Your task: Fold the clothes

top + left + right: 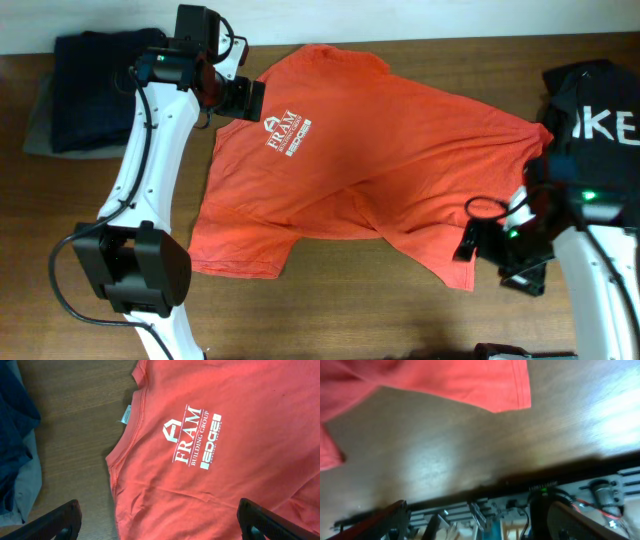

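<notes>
The orange-red T-shirt lies spread flat on the wooden table, with white "FRAM" lettering near its collar. My left gripper hovers above the collar, open and empty. The left wrist view shows the shirt and the lettering between the wide-spread fingers. My right gripper is open and empty just off the shirt's near right corner. In the right wrist view it points past the table's front edge, with the shirt's hem above it.
A pile of dark navy clothes lies on a grey cloth at the back left, also showing in the left wrist view. A black garment with white letters lies at the right. The table's front edge is close to my right gripper.
</notes>
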{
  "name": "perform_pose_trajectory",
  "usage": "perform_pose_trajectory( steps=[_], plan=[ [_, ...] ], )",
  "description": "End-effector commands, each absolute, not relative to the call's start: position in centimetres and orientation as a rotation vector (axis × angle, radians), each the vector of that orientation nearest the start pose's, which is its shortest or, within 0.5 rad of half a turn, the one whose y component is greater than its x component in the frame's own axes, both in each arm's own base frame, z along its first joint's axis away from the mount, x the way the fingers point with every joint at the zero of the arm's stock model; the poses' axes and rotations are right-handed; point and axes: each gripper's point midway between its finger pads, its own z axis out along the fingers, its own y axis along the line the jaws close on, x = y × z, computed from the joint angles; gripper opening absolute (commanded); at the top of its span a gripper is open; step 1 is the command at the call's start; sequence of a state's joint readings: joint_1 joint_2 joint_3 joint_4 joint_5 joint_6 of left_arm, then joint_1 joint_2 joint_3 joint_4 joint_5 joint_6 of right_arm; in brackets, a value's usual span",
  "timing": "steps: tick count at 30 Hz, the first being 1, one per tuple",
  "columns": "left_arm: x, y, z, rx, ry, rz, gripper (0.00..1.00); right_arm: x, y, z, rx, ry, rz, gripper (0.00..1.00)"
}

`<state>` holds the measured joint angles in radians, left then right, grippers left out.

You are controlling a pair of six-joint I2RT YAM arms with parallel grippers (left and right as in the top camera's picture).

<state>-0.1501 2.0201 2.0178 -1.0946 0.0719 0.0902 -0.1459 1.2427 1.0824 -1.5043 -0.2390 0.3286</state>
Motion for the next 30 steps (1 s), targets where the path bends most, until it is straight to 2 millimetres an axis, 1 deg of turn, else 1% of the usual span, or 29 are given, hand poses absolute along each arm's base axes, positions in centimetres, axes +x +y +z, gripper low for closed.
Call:
perform_pose_trajectory(
  steps=[1,3,4,6,7,8,14,20,24,26,28,30],
  plan=[
    [48.7,-8.8,18.7,0.369,2.649,-0.125,0.99,16.2,2.5,11.8,0.848,3.138,0.426,0.91],
    [48.7,-8.8,18.7,0.368,2.648,-0.125,0.99,16.4,2.4,10.4,0.900,3.115,0.424,0.92],
    [48.8,-8.8,18.7,0.369,2.645,-0.124,0.99,16.7,2.4,9.1,0.918,3.096,0.426,0.92],
    [48.9,-8.8,18.8,0.368,2.642,-0.124,0.99,16.8,2.1,7.8,0.929,3.082,0.395,0.92],
    [48.9,-8.8,18.7,0.369,2.643,-0.124,0.99,16.6,1.7,7.0,0.977,3.071,0.359,0.92],
    [49.0,-8.8,18.7,0.368,2.640,-0.124,0.99,16.5,1.6,6.5,1.002,3.063,0.340,0.92],
    [49.1,-8.9,18.5,0.368,2.642,-0.124,0.99,16.7,1.5,3.4,1.008,3.041,0.342,0.91],
    [49.1,-8.9,18.4,0.369,2.643,-0.124,0.99,16.6,0.4,1.6,1.071,3.034,0.228,0.92],
    [49.1,-8.8,18.4,0.368,2.644,-0.124,0.99,17.0,0.1,0.7,1.096,3.037,0.207,0.86],
    [49.1,-8.8,18.4,0.368,2.644,-0.124,0.99,17.2,-0.1,0.2,1.114,3.041,0.187,0.85],
    [49.1,-8.8,18.4,0.369,2.644,-0.124,0.99,17.3,-0.1,-0.3,1.118,3.050,0.185,0.80],
    [49.1,-8.8,18.4,0.369,2.645,-0.124,0.99,17.3,-0.1,-0.7,1.126,3.065,0.179,0.71]
  ],
)
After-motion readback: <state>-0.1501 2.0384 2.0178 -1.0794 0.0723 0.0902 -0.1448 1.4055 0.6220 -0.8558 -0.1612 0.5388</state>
